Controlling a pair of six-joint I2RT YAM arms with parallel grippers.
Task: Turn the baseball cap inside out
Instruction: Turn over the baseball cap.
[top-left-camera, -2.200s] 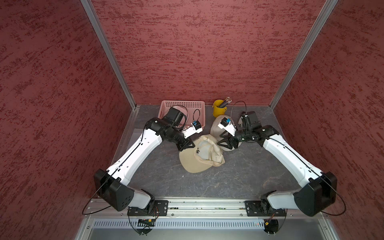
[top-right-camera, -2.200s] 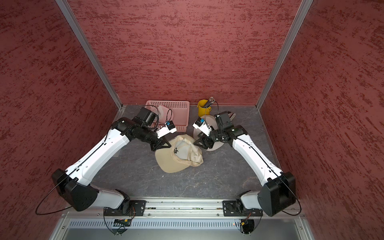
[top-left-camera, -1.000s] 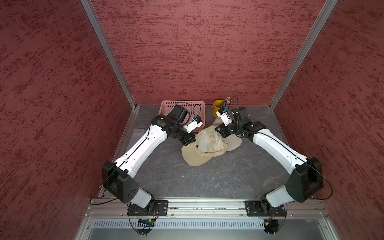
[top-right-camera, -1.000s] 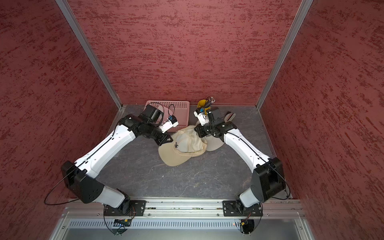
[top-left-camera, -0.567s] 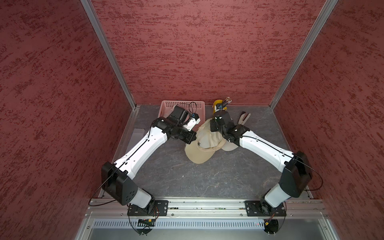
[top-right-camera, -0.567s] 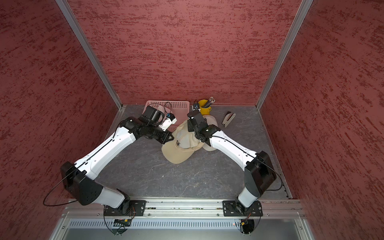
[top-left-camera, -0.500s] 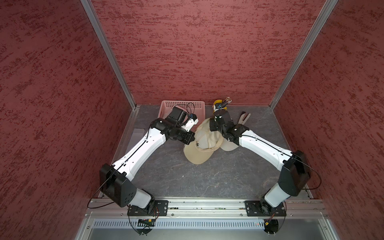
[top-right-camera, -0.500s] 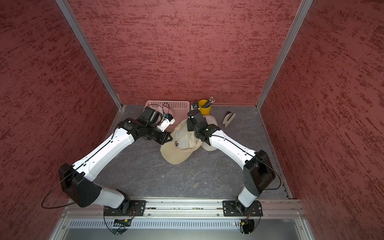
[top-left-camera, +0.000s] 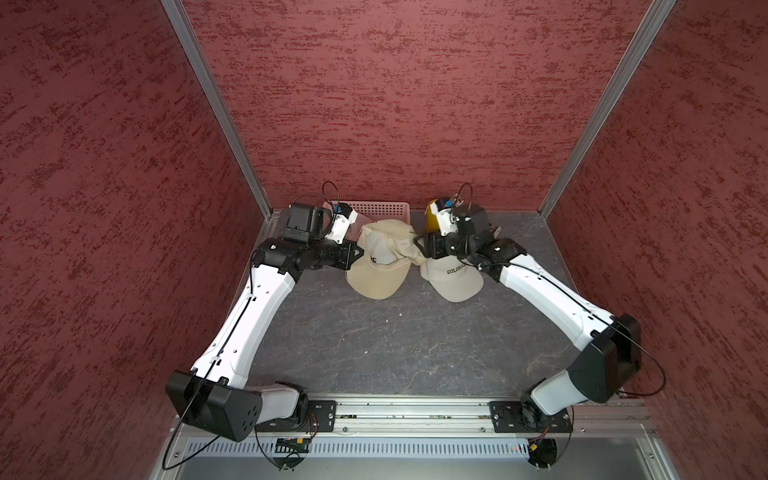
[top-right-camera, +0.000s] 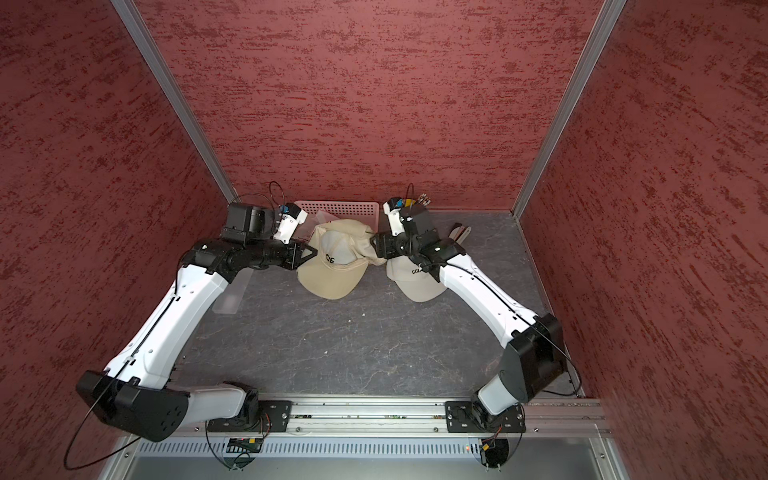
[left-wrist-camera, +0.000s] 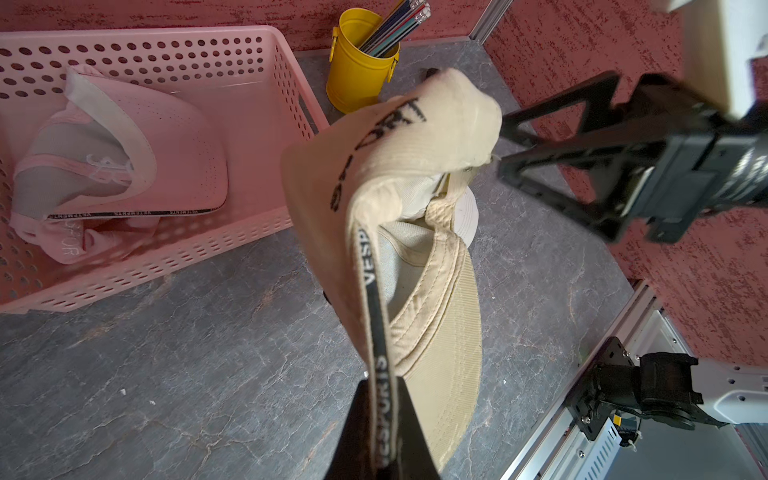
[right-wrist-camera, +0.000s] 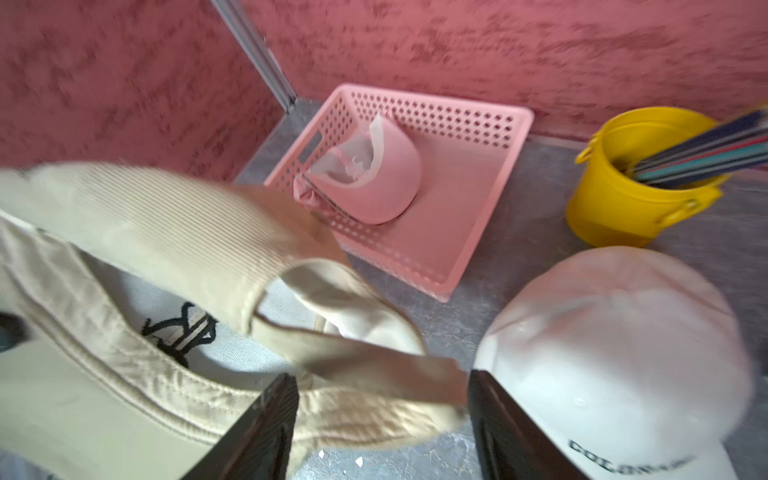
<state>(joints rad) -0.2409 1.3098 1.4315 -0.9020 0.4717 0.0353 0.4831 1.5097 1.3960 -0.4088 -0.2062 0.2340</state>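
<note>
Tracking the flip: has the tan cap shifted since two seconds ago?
Yes. The tan cap has moved rearward, toward the pink basket, which stayed put.

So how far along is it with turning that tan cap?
Roughly midway, it seems. Done: the tan cap shows pale lining on top. In hand: the left gripper is shut on its inner band, and the right gripper is open with the back strap between its jaws. Left: outer fabric shows at the back, so the crown needs pushing through.
</note>
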